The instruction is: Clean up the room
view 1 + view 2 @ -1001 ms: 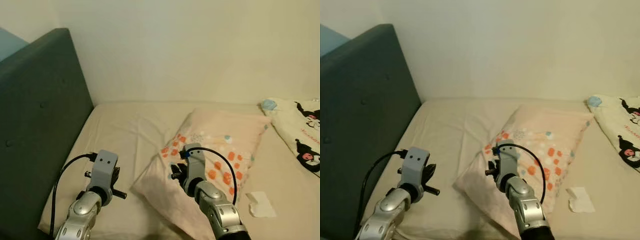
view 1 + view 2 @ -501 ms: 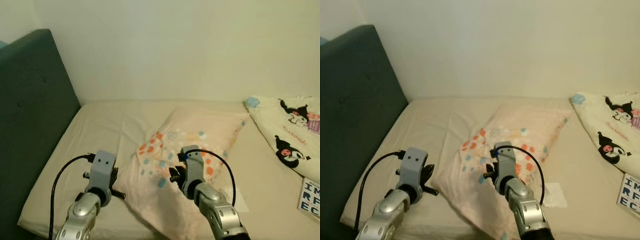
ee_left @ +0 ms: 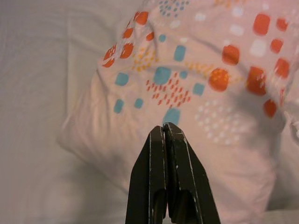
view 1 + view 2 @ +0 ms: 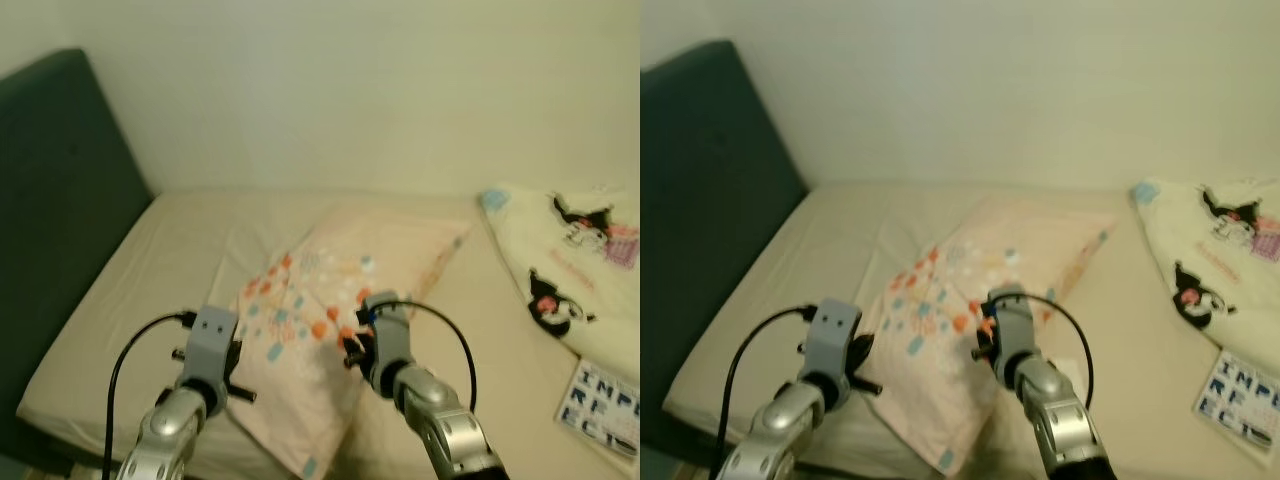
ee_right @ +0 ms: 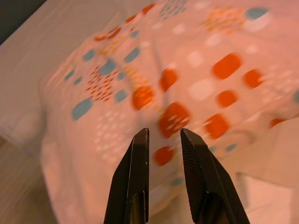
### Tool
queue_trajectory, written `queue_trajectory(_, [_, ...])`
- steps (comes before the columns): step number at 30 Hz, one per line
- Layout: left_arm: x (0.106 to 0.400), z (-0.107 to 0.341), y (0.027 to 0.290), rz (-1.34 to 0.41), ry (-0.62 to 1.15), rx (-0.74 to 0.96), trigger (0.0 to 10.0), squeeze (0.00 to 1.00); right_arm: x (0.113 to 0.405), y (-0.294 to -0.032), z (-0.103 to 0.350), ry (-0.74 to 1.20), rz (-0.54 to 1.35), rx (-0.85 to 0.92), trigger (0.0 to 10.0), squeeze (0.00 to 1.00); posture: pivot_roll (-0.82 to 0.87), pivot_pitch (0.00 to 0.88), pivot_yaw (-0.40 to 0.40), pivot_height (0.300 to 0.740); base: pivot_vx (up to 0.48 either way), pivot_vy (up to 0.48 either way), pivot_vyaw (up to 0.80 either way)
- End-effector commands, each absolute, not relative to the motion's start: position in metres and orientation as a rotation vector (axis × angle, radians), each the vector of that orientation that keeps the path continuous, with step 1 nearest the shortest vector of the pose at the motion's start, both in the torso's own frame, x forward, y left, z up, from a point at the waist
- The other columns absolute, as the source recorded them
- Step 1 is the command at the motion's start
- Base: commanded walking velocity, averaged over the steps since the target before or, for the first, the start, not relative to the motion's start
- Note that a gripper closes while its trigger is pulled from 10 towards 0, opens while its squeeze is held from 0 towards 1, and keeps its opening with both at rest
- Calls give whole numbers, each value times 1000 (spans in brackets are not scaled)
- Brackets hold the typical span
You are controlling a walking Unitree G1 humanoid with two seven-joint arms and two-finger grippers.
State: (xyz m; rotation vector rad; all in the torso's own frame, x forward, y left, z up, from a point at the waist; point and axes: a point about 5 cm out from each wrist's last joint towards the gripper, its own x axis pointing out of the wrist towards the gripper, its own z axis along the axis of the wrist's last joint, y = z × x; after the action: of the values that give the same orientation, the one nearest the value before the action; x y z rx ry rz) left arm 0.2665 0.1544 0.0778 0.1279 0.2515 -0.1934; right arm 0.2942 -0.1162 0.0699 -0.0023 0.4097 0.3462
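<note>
A pink pillow (image 4: pixel 340 280) with orange and blue spots lies slantwise in the middle of the beige bed (image 4: pixel 170 240), its near corner reaching the bed's front edge. Both arms are held out low over the pillow's near end. My left gripper (image 3: pixel 164 128) is shut with nothing in it, its tips hovering over the pillow's (image 3: pixel 210 70) left side. My right gripper (image 5: pixel 164 135) is open by a narrow gap, nothing between its fingers (image 5: pixel 140 154), with the spotted pillow (image 5: pixel 196 79) just below it.
A dark padded headboard (image 4: pixel 50 190) stands along the left. A cream blanket (image 4: pixel 570 260) with cartoon figures lies at the right, a printed card (image 4: pixel 598 405) near the front right corner. A white paper scrap (image 4: pixel 1068 368) lies beside the pillow.
The whole view has swung right and pulled back, bringing the bed's front edge and the printed card into view. Both arms keep the same pose over the pillow.
</note>
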Motion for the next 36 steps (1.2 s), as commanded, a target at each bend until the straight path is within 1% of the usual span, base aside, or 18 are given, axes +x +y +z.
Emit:
queue_trajectory(1, [264,70,160,-167,304,147,10000,0,291,-111,67,422,361,27,10000,0,-70,88,-6,729,0,0,0])
queue_trajectory(11, [265,68,160,-162,313,159,10000,0,291,-112,67,426,363,23,10000,0,-74,93,-2,729,0,471,0])
queue_trajectory(15, [267,69,160,-157,308,183,10000,0,291,-113,68,418,351,19,10000,0,-77,92,4,729,0,0,0])
queue_trajectory(17, [268,70,157,-184,287,195,10000,0,294,-118,71,400,299,15,10000,0,-81,94,7,729,0,0,0])
queue_trajectory(21, [268,72,154,-197,274,190,10000,0,296,-124,72,388,253,16,10000,0,-82,94,8,729,0,0,0])
queue_trajectory(24, [268,74,152,-209,252,166,10000,0,297,-135,72,383,169,8,10000,0,-87,96,12,729,0,0,0])
queue_trajectory(29, [267,74,151,-233,246,157,10000,0,296,-141,76,357,133,13,10000,0,-97,99,16,709,0,0,0])
queue_trajectory(30, [267,75,151,-234,240,151,10000,0,295,-142,77,355,132,9,10000,0,-97,101,15,699,0,0,0])
queue_trajectory(33, [267,75,151,-236,238,148,10000,0,295,-143,77,356,131,8,10000,0,-97,101,15,694,0,0,0])
queue_trajectory(34, [268,76,151,-235,232,141,10000,0,293,-143,77,358,124,15,10000,0,-99,102,12,684,0,0,0])
queue_trajectory(36, [268,76,151,-235,232,141,10000,0,293,-143,77,358,124,15,10000,0,-99,102,12,684,0,0,0])
